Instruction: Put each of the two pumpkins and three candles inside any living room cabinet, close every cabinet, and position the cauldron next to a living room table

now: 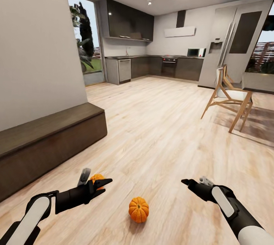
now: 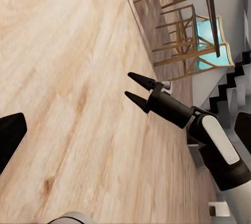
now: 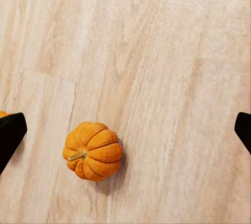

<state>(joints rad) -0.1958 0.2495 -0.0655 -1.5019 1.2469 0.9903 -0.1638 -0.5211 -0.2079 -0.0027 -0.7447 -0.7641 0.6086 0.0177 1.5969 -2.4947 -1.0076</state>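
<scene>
1. Nearest to me, one pumpkin [image 1: 138, 209] sits on the wooden floor [image 1: 160, 134] between my two arms; I judge I am parked here so that either arm can reach it.
2. In the right wrist view that pumpkin [image 3: 93, 151] lies slightly tipped, its stem aimed off to the side rather than straight up; it is close to round, so it has no real long axis and the ribs matter little for a grasp.
3. My left gripper [image 1: 102, 182] is held low and pointing inward; a second pumpkin [image 1: 97, 178] shows just behind its jaws, but it is not gripped, merely behind them on the floor, and those jaws are open.
4. My right gripper [image 1: 186, 181] hovers above the floor with nothing in it; the left wrist view shows its jaws [image 2: 134, 87] wide open, and its own camera looks down on the loose pumpkin, which suggests it is lined up for a pick.
5. Farther left, the long dark cabinet [image 1: 45, 142] runs along the wall with its fronts shut; that is where the pumpkins must go.
6. Beyond stand a wooden chair [image 1: 228, 98] and the kitchen.
</scene>
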